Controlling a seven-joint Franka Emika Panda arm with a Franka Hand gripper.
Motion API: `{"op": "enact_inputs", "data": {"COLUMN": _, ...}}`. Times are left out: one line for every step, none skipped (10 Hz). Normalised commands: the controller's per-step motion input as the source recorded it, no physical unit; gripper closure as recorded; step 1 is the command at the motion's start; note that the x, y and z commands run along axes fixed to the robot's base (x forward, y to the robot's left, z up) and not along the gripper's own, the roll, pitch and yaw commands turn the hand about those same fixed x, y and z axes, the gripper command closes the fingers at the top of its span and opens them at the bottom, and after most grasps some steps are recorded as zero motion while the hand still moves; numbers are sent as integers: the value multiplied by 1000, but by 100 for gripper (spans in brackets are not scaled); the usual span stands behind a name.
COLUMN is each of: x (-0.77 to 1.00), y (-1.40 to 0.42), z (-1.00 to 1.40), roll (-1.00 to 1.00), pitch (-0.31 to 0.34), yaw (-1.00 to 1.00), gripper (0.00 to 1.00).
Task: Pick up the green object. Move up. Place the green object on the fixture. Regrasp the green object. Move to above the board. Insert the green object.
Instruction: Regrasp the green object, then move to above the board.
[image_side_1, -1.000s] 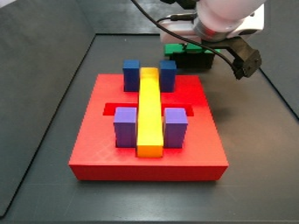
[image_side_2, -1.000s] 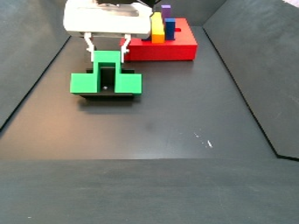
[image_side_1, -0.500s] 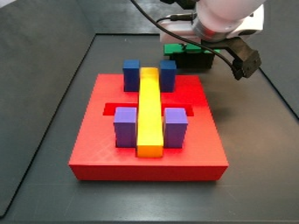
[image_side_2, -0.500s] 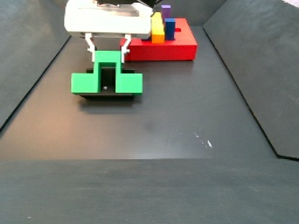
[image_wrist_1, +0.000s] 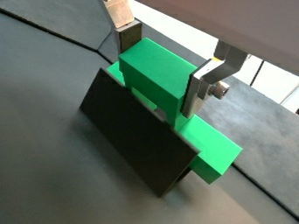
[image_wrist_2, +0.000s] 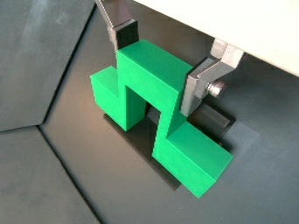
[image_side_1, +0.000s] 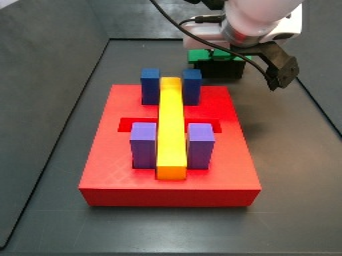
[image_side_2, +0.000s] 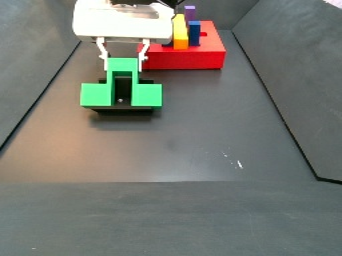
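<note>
Behind the board (image_side_1: 167, 150), toward 1 o'clock from its middle in a side view, the gripper (image_side_1: 225, 55) hangs low over the green object (image_side_1: 214, 59). This piece sits on the fixture (image_side_1: 219, 72), which is dark and shows just under the green there. In the other fixed camera the same group stands at about 10 o'clock from the floor's middle: the green object (image_side_2: 120, 92) with its two arms spread sideways, the fixture (image_side_2: 123, 108) as a dark strip along its lower edge, and the board (image_side_2: 189, 52) beyond it toward 1 o'clock, near but apart.

Both wrist views show the silver fingers (image_wrist_1: 214, 74) standing on the two opposite sides of the central block of the green object (image_wrist_1: 163, 87). The plates lie against or very near its side faces; I cannot tell from the pictures if they press it or leave a thin gap. The gripper (image_wrist_2: 166, 54) is centred over the block, with one finger (image_wrist_2: 209, 77) beside its upper face. The green object (image_wrist_2: 152, 105) rests upon the fixture (image_wrist_2: 214, 119), whose dark body (image_wrist_1: 142, 140) stands upright on the floor.

On the board lie a long yellow bar (image_side_1: 171, 128), two purple blocks (image_side_1: 201, 143) and dark blue blocks (image_side_1: 151, 84).
</note>
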Motion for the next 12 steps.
{"op": "enact_inputs", "data": {"x": 0, "y": 0, "z": 0, "roll": 0, "pitch": 0, "yaw": 0, "gripper": 100}}
{"op": "enact_inputs", "data": {"x": 0, "y": 0, "z": 0, "roll": 0, "pitch": 0, "yaw": 0, "gripper": 100}}
{"op": "enact_inputs", "data": {"x": 0, "y": 0, "z": 0, "roll": 0, "pitch": 0, "yaw": 0, "gripper": 100}}
{"op": "enact_inputs", "data": {"x": 0, "y": 0, "z": 0, "roll": 0, "pitch": 0, "yaw": 0, "gripper": 100}}
{"op": "enact_inputs", "data": {"x": 0, "y": 0, "z": 0, "roll": 0, "pitch": 0, "yaw": 0, "gripper": 100}}
{"op": "enact_inputs", "data": {"x": 0, "y": 0, "z": 1400, "roll": 0, "pitch": 0, "yaw": 0, "gripper": 100}}
{"op": "enact_inputs", "data": {"x": 1, "y": -1, "z": 1400, "roll": -23, "pitch": -10, "yaw": -3, "gripper": 100}}
{"op": "enact_inputs", "data": {"x": -30, "y": 0, "z": 1400, "roll": -75, "pitch": -47, "yaw": -12, "gripper": 100}}
{"op": "enact_inputs", "data": {"x": -31, "y": 12, "z": 1400, "roll": -45, "pitch": -29, "yaw": -14, "gripper": 100}}
{"op": "enact_inputs", "data": {"x": -22, "y": 2, "z": 1400, "roll": -31, "pitch": 2, "yaw": -24, "gripper": 100}}
{"op": "enact_inputs", "data": {"x": -10, "y": -13, "z": 1400, "roll": -5, "pitch": 28, "yaw": -29, "gripper": 100}}
{"op": "enact_inputs", "data": {"x": 0, "y": -9, "z": 1400, "roll": 0, "pitch": 37, "yaw": -26, "gripper": 100}}
